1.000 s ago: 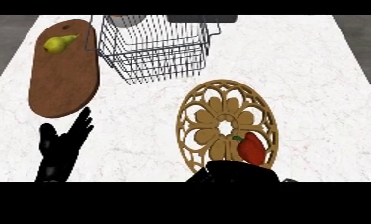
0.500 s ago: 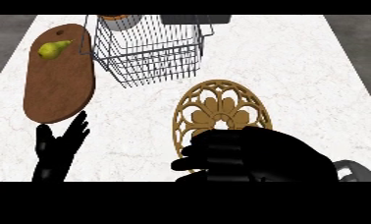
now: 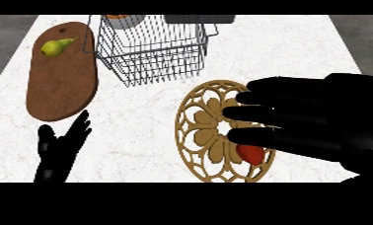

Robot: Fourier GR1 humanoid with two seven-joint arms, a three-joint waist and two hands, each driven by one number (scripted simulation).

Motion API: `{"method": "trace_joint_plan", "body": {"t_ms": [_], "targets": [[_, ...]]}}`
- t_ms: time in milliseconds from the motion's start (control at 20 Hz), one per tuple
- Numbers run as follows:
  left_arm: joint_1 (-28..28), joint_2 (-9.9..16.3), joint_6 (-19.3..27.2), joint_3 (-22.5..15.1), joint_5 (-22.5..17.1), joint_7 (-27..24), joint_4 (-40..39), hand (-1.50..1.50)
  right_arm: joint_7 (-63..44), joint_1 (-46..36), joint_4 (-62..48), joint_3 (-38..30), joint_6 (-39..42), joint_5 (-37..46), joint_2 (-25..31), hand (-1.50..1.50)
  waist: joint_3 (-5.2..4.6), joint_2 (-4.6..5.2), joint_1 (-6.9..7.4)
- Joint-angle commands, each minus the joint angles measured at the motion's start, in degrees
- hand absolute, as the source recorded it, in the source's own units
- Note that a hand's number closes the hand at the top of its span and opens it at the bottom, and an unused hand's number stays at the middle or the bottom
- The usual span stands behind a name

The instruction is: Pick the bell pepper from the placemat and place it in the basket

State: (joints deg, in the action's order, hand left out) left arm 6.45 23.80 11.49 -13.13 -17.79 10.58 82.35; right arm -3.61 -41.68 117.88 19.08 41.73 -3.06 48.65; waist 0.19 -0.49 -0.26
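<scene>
Right hand flat, fingers straight, above bell pepper.

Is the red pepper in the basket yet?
No. The bell pepper lies on the placemat, partly under the right hand; the basket stands apart.

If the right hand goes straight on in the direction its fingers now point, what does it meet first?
The right hand points toward the view's left, over the placemat. Beyond the mat's edge bare counter shows, then the cutting board, though the hand's height above the mat is unclear.
</scene>
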Motion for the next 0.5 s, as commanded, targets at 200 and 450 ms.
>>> {"method": "trace_joint_plan", "body": {"t_ms": [200, 450], "targets": [[0.0, -1.8, -0.8, -0.5, 0.9, 0.3, -4.6, 0.0, -1.8, -10.0, -4.7, -3.8, 18.2, -7.6, 9.6, -1.5, -0.35, 0.37, 0.25], [-1.5, -3.7, 1.0, -0.9, 2.7, 2.5, -3.2, 0.0, 2.7, -8.9, -7.9, -2.5, 20.2, 2.2, 5.1, -1.5, -0.21, 0.66, 0.91]]}}
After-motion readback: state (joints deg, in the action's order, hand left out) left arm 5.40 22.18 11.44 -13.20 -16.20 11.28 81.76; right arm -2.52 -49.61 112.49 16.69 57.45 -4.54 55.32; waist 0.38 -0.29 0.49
